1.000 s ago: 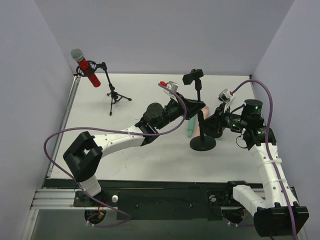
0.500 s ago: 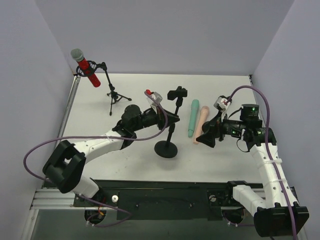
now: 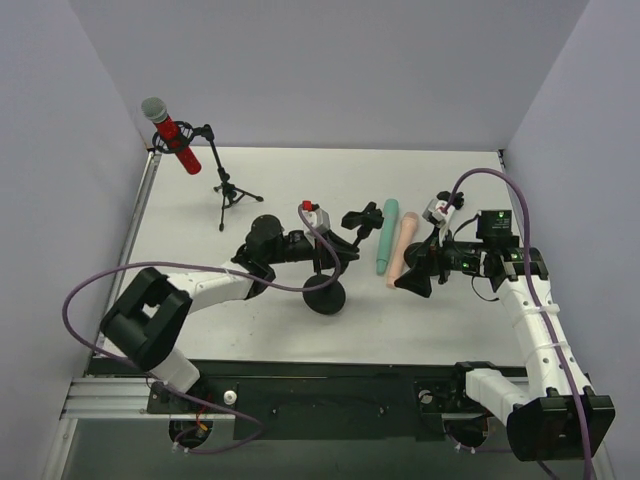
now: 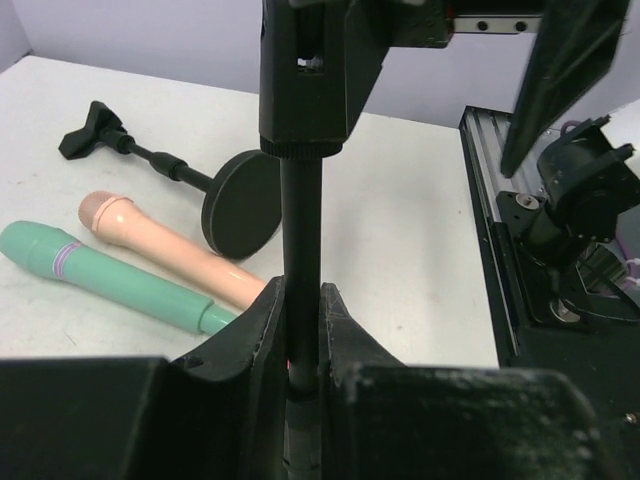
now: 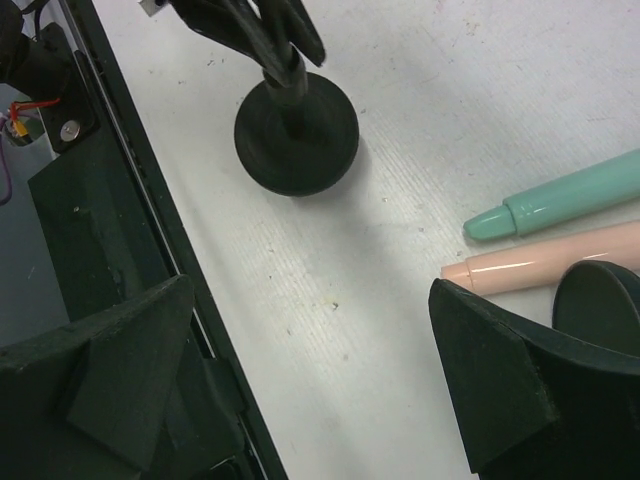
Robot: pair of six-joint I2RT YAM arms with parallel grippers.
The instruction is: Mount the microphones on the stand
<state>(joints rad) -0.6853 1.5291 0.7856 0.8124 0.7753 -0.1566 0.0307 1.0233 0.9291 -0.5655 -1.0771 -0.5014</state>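
My left gripper (image 3: 335, 252) (image 4: 302, 320) is shut on the thin pole of a black stand (image 3: 325, 297) (image 5: 297, 133). The stand's round base is on the table and its clip (image 3: 362, 218) is empty. To the right of it the mint-green microphone (image 3: 385, 235) (image 4: 110, 283) (image 5: 560, 205) and the peach-pink microphone (image 3: 402, 250) (image 4: 175, 258) (image 5: 545, 262) lie side by side. My right gripper (image 3: 410, 280) (image 5: 310, 290) hangs open over bare table beside their near ends. The red microphone (image 3: 176, 145) sits in a tripod stand (image 3: 230, 190) at the far left.
A second black stand (image 4: 240, 200) lies flat beyond the peach-pink microphone, its clip (image 4: 95, 125) toward the back; its base disc (image 5: 600, 300) shows beside my right finger. The black rail (image 3: 330, 400) runs along the near table edge. Grey walls enclose three sides.
My left arm has carried the black stand leftward, away from the two lying microphones. The right gripper, earlier at the stand's base, now stands apart from it and open.
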